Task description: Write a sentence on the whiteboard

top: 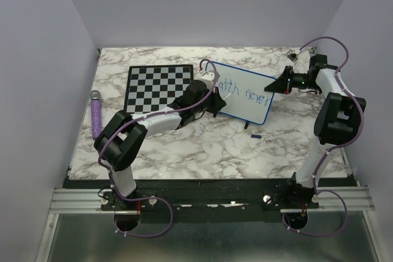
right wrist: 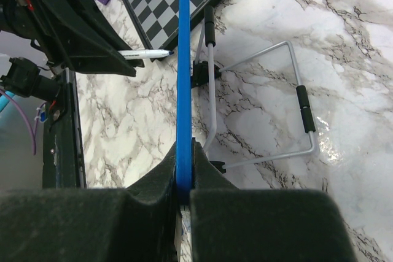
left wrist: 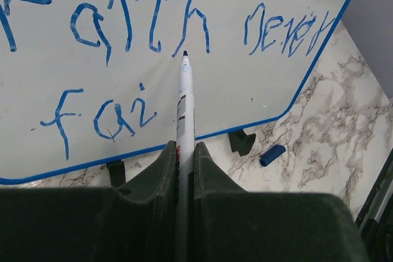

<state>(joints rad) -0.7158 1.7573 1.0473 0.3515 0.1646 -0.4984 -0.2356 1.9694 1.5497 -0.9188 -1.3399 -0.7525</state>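
The whiteboard (top: pixel 249 97) with its blue frame stands tilted mid-table, propped on its wire stand (right wrist: pixel 288 99). In the left wrist view the whiteboard (left wrist: pixel 233 84) reads "Faith never" on the top line and "Fai" (left wrist: pixel 98 121) below, in blue. My left gripper (left wrist: pixel 184 146) is shut on a white marker (left wrist: pixel 185 99), whose tip is near the board just under the "h". It also shows in the top view (top: pixel 209 85). My right gripper (right wrist: pixel 184 151) is shut on the board's blue edge (right wrist: pixel 183 59) at its right end, seen in the top view (top: pixel 277 84).
A black-and-white chessboard (top: pixel 158 87) lies behind the left arm. A purple cylinder (top: pixel 96 115) lies at the table's left edge. The blue marker cap (top: pixel 256 135) lies on the marble in front of the board, also in the left wrist view (left wrist: pixel 272 154).
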